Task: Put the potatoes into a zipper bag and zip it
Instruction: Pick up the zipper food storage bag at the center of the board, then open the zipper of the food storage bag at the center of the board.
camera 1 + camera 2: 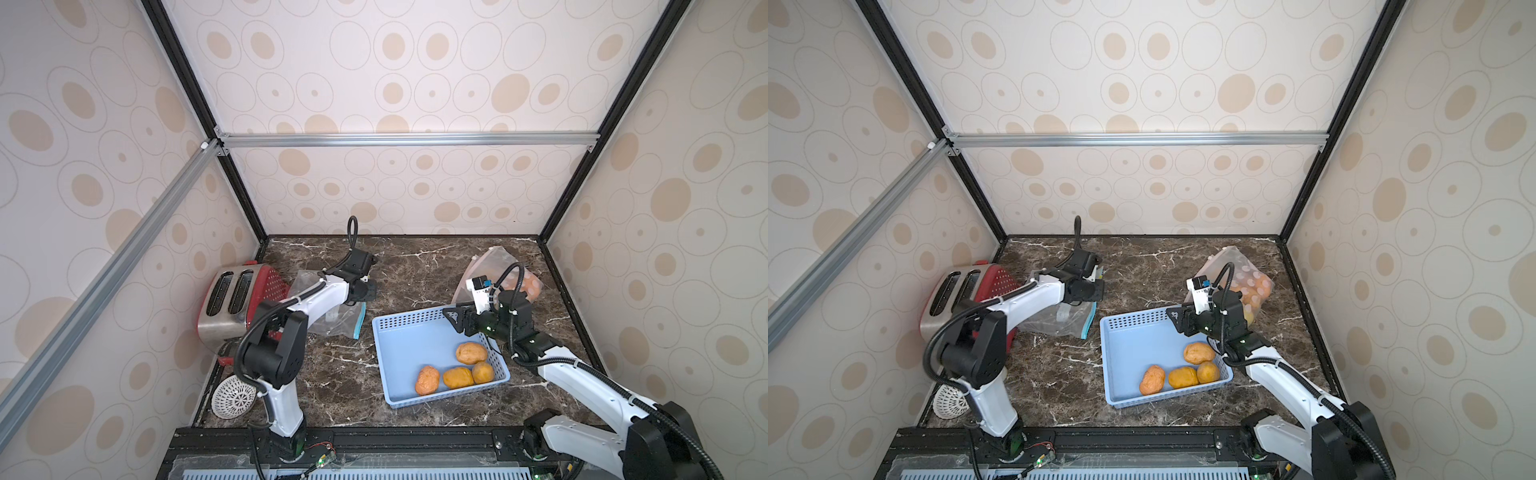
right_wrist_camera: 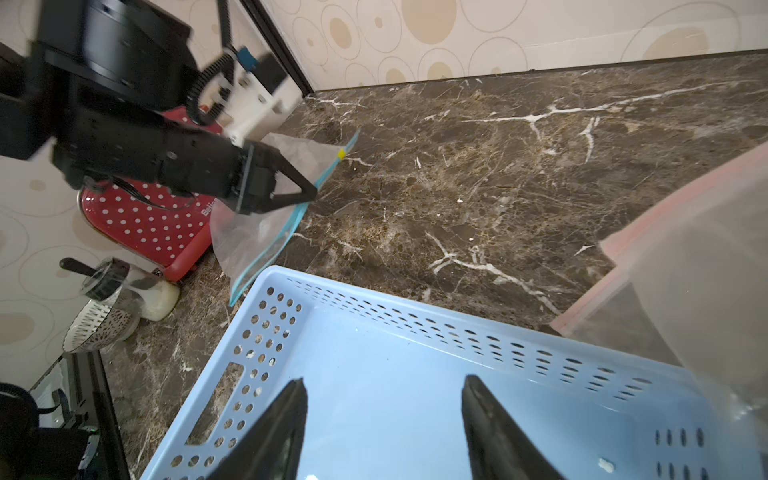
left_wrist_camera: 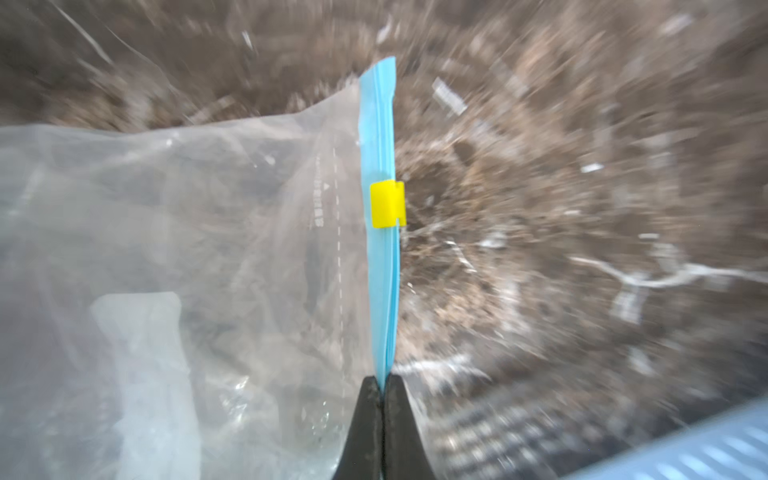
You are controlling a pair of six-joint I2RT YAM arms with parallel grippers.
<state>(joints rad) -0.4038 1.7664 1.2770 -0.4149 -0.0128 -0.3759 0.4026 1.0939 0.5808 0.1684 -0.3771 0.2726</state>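
The left tool [image 3: 381,380] pinches the blue strip [image 3: 380,270] of the empty bag [image 3: 166,228] shut, so lift slowly; the right tool [image 2: 383,380] hangs open, holding nothing.

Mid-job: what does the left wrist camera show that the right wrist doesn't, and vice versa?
Left wrist only: a close look at the left gripper shut on the middle of the blue zipper strip. Right wrist only: the right gripper open, the red toaster, a second bag with a pink zip. Both: the clear bag, its yellow slider, the marble table, the blue basket.
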